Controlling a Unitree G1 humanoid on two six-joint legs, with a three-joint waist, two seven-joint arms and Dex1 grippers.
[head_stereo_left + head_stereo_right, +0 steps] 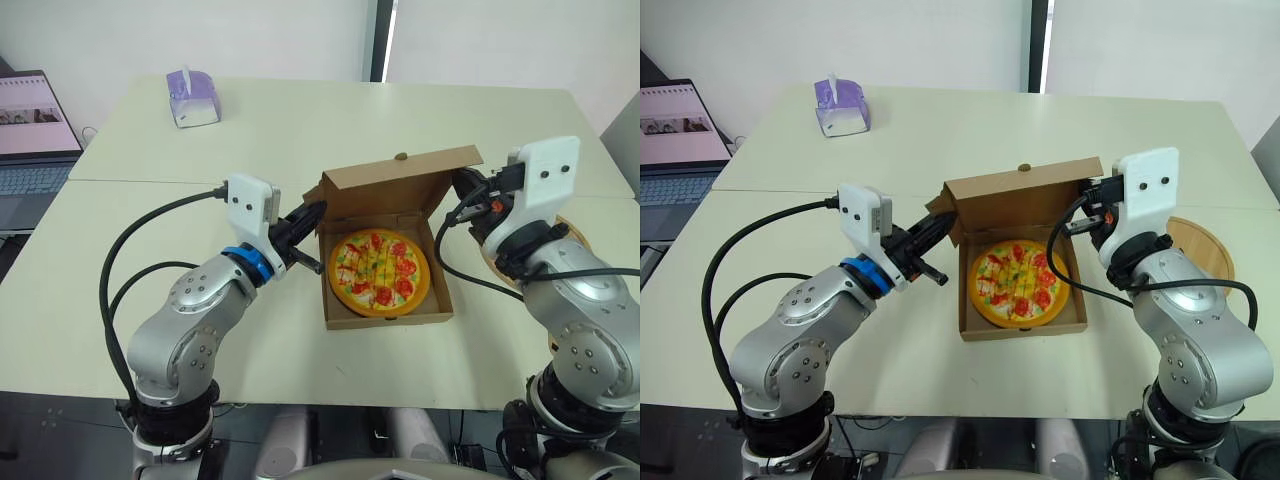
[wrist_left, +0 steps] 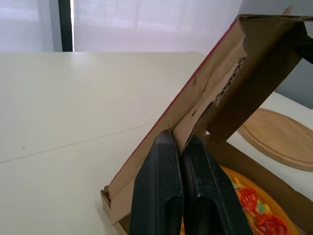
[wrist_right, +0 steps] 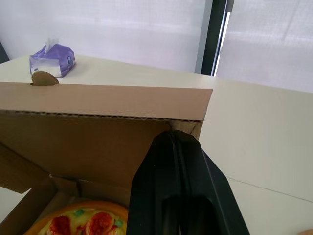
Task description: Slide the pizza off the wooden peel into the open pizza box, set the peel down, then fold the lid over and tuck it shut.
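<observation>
1. Both arms are bent and reach inward, flanking the brown cardboard pizza box (image 1: 385, 318).
2. The left gripper (image 2: 180, 142) pinches the raised lid (image 1: 395, 185) at its side flap. The right gripper (image 3: 176, 137) is clenched at the lid's right corner.
3. The lid stands near upright, its long edge running left to right.
4. The round colourful pizza (image 1: 380, 272) lies in the box, and the round wooden peel (image 1: 1205, 245) lies beside it.

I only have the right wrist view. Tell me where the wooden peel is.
Observer: The wooden peel lies flat on the table, to the right of the pizza box.
Operator: Report the left end effector.
Observer: The left end effector appears shut on the lid at its left edge.
Operator: Confirm the pizza is fully in.
Observer: The pizza lies wholly inside the box's base.
</observation>
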